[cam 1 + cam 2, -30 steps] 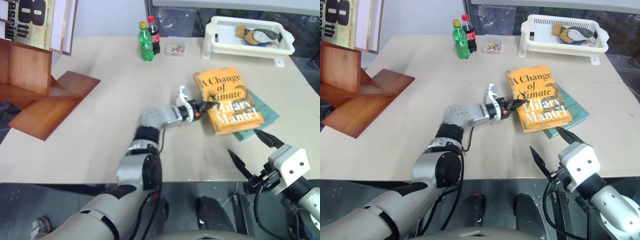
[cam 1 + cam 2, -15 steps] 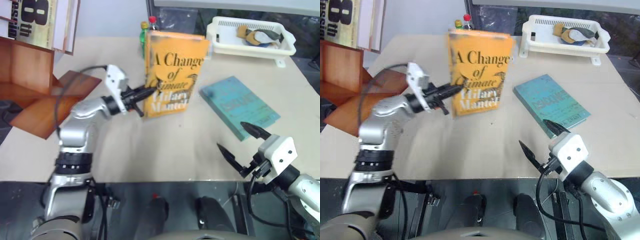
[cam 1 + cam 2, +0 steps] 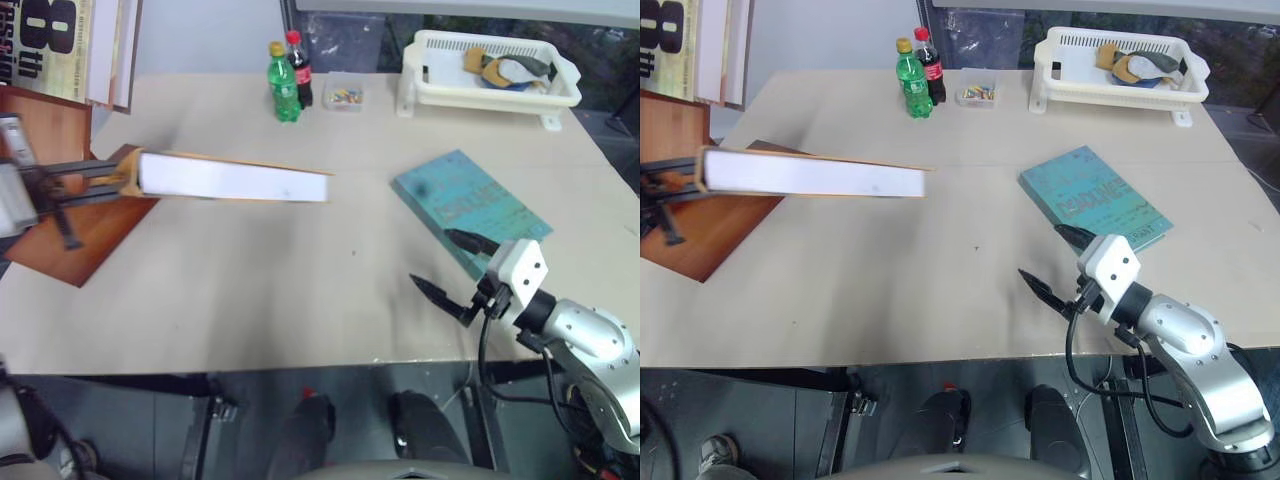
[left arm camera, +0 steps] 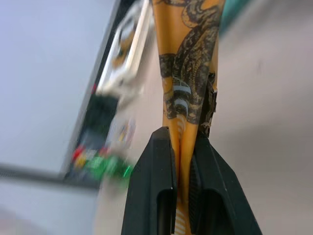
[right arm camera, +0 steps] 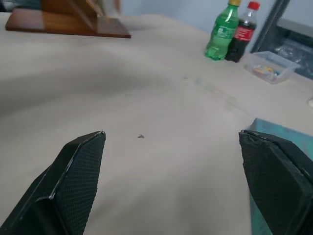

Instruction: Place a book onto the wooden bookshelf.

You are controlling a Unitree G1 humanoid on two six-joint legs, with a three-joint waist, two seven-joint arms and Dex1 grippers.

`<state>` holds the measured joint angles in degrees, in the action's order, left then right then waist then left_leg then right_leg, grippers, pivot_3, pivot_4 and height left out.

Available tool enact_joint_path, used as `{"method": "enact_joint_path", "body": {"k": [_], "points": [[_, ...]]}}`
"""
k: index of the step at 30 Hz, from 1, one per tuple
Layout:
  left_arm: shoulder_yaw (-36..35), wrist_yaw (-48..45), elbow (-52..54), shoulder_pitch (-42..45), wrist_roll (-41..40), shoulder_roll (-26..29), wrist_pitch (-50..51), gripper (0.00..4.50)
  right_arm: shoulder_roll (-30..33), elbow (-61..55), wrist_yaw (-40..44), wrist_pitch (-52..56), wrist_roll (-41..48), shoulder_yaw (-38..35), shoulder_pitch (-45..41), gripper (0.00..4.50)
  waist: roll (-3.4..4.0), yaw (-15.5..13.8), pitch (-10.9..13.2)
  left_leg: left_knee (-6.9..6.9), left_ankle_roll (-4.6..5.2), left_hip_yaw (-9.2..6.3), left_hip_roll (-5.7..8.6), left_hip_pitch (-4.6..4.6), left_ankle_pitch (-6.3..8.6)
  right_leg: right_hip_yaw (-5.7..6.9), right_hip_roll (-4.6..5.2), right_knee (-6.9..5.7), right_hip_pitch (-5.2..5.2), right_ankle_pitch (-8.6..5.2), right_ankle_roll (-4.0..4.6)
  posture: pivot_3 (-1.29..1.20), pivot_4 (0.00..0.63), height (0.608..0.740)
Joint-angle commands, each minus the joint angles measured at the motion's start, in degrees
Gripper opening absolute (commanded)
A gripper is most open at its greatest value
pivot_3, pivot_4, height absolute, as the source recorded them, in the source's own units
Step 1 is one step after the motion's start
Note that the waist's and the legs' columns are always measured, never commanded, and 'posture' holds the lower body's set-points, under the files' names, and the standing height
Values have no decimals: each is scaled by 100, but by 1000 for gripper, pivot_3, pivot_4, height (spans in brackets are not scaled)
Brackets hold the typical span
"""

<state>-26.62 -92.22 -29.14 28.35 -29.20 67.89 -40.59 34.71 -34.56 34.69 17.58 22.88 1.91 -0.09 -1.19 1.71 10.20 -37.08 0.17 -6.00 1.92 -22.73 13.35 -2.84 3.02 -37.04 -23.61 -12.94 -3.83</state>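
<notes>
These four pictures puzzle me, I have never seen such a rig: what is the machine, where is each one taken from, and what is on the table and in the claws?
It is a humanoid robot with two arms, each ending in a two-fingered black claw. Two pictures come from its head, looking down over a beige table; the other two come from cameras on its wrists.

The left claw is shut on the orange-yellow book, held on edge in the air with its white page edges showing, beside the reddish-brown wooden bookshelf.

The right claw is open and holds nothing.

On the table lie a teal book, two bottles, a small clear box and a white basket.
</notes>
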Motion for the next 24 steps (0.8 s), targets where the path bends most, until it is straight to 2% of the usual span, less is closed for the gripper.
{"method": "enact_joint_path", "body": {"k": [1, 3, 7, 12, 16, 24], "points": [[-104, -28, -848, 330, -92, 610, -1271, 45, -81, 89, 240, -242, -19, 82, -201, 4500, -1, -33, 0, -1, 0, -2, 0, 0, 0, 3, 0, 0, 1, 0, 0, 0, 150, 740], [94, -28, -1439, 705, -5, 894, -1859, 45, -120, 197, 314, -285, -46, 96, -283, 4500, -3, -61, -1, -4, 0, -1, 2, -2, 0, 4, 0, 0, 2, 0, -2, 0, 150, 740], [678, -28, -2516, 1486, 294, 1349, -2368, 45, -165, 283, 381, -328, -78, 94, -353, 4500, -8, -61, -1, -10, 0, 4, 4, -2, 0, 1, -6, -4, 1, 0, -4, 0, 150, 740], [1224, 94, -3604, 2424, 1255, 1498, -2553, 45, -179, 227, 391, -326, -105, 37, -277, 4500, -9, -53, -1, -11, 2, 5, 7, 0, 0, 2, -17, -16, 0, -1, -5, 0, 150, 740], [1561, 515, -4068, 2772, 2017, 1518, -2602, 45, -147, 73, 339, -275, -105, -62, -124, 4500, -11, -43, -1, -17, 2, 7, 8, 3, 0, 0, -21, -31, -1, -4, -8, 0, 150, 740], [2346, 2691, -4399, 2960, 3944, 1696, -2285, 45, -133, -241, 217, -124, -85, -173, 140, 4500, -12, -60, -2, -31, 2, 6, -1, 17, 0, -2, -20, -66, 1, -16, -29, 0, 150, 740]]}}
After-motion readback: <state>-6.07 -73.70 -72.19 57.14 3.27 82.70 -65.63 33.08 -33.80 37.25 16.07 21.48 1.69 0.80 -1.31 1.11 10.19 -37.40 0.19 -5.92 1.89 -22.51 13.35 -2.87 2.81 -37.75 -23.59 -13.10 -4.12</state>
